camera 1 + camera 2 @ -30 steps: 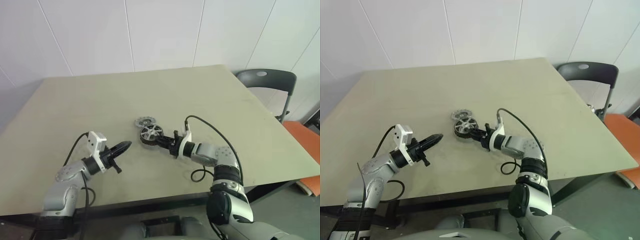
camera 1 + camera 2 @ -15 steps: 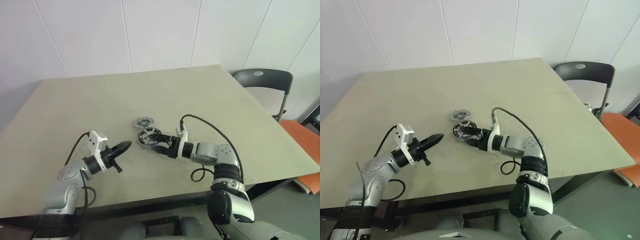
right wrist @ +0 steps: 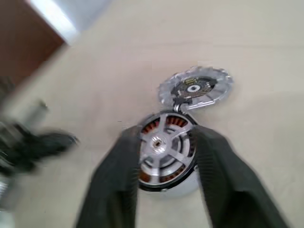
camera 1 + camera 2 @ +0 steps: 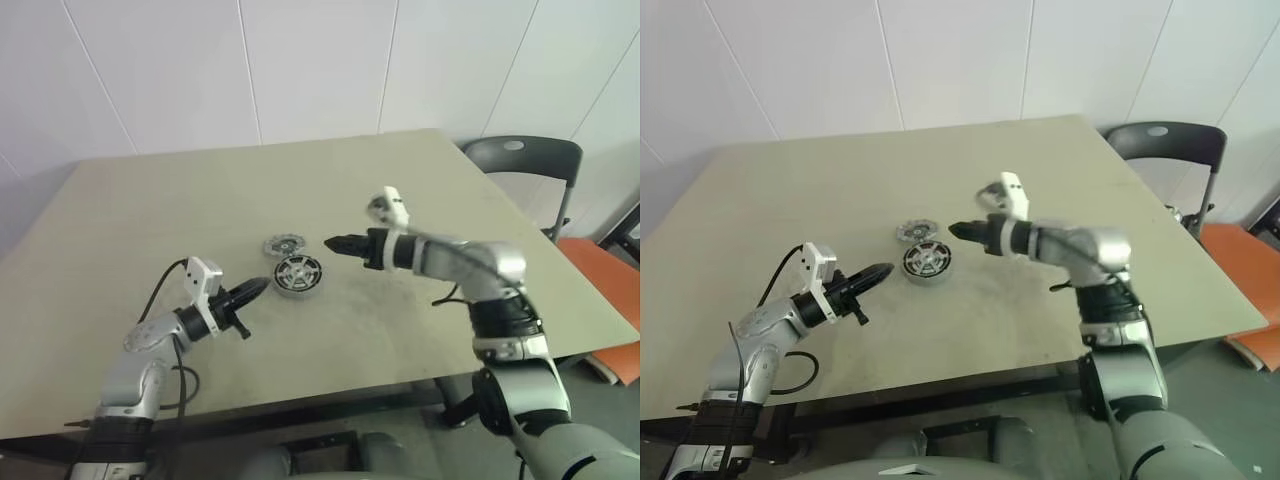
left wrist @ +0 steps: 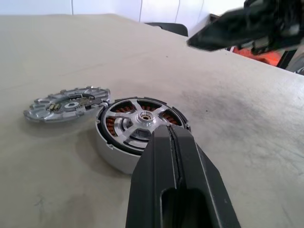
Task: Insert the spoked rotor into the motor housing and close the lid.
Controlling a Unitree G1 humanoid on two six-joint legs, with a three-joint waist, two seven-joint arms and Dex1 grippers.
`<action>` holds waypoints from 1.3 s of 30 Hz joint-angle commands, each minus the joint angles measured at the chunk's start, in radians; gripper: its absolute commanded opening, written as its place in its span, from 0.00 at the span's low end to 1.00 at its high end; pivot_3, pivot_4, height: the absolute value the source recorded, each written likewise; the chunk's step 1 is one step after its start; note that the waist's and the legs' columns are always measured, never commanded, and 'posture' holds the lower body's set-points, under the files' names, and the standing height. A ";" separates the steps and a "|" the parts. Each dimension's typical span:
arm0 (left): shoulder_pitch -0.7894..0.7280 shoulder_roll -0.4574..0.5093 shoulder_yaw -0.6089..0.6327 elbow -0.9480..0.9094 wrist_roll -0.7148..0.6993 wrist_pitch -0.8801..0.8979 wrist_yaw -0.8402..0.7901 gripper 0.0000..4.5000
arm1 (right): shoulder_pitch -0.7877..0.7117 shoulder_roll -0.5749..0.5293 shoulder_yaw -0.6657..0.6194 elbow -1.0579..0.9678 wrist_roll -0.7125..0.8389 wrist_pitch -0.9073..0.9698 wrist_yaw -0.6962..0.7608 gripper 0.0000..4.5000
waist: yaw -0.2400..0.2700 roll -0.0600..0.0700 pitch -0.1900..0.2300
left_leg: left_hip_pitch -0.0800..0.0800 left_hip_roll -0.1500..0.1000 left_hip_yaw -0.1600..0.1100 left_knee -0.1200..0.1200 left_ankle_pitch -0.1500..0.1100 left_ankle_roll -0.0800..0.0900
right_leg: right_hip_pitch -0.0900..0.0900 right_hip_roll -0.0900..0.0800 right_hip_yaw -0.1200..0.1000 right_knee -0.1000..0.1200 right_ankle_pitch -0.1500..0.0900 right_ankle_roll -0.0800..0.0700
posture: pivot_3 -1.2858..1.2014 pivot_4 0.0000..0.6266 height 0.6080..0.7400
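Nearest to the camera, in the lower left of the left eye view, the left gripper (image 4: pixel 254 292) has its two black fingers pressed together with nothing between them, and it points at the motor parts from just beside them.

A little farther, near the middle of the table (image 4: pixel 150 210), stands the motor housing (image 4: pixel 298 275). The spoked rotor (image 5: pixel 140 118) already sits inside it: the left wrist view shows silvery spokes with copper-brown windings visible in the gaps. The rotor step looks done.

Just behind it, touching or almost touching its rim, lies the lid (image 4: pixel 284 244), a pale grey slotted disc, one edge slightly lifted against the housing.

Farther and to the right, the right gripper (image 4: pixel 333 243) hangs above the table, empty, its fingers parted in the right wrist view, which frames the housing between them.

The lid is probably light, stiff metal, smooth and thin, so it could slip from a flat pinch. A grip across its edge, at the raised side, seems best. The housing with the rotor is likely heavier and may pull the lid by magnetism.
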 commanded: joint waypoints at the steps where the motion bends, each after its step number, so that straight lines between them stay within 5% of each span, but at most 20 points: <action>1: -0.029 -0.006 0.009 0.005 0.019 -0.052 0.018 0.00 | 0.059 0.017 0.160 -0.011 -0.218 -0.339 0.015 0.14 | 0.002 0.000 0.000 | -0.001 0.000 0.000 0.000 0.000 0.000 | 0.000 -0.001 0.000 0.000 0.000 0.000 | 0.52 0.00 1.00; 3: -0.038 -0.011 0.014 0.017 0.024 -0.068 0.026 0.00 | 0.080 0.035 0.203 0.051 -0.300 -0.456 0.000 0.00 | 0.005 0.000 0.000 | -0.001 -0.002 0.000 0.001 0.000 0.000 | -0.001 -0.002 0.000 0.000 0.000 0.000 | 0.52 0.00 1.00; 22: -0.050 -0.036 -0.002 0.040 0.037 -0.098 0.036 0.00 | 0.035 0.296 0.130 0.270 -0.394 -0.570 -0.067 0.00 | -0.001 -0.001 0.000 | 0.000 -0.002 -0.001 0.000 0.001 -0.002 | -0.002 -0.002 0.001 0.002 0.001 -0.001 | 0.52 0.00 1.00; 39: -0.051 -0.043 -0.007 0.031 0.038 -0.089 0.040 0.00 | 0.004 0.331 0.119 0.312 -0.470 -0.604 -0.078 0.00 | 0.002 -0.001 0.000 | 0.000 -0.003 -0.001 0.000 0.002 -0.003 | -0.002 -0.003 0.001 0.004 0.001 -0.001 | 0.52 0.00 1.00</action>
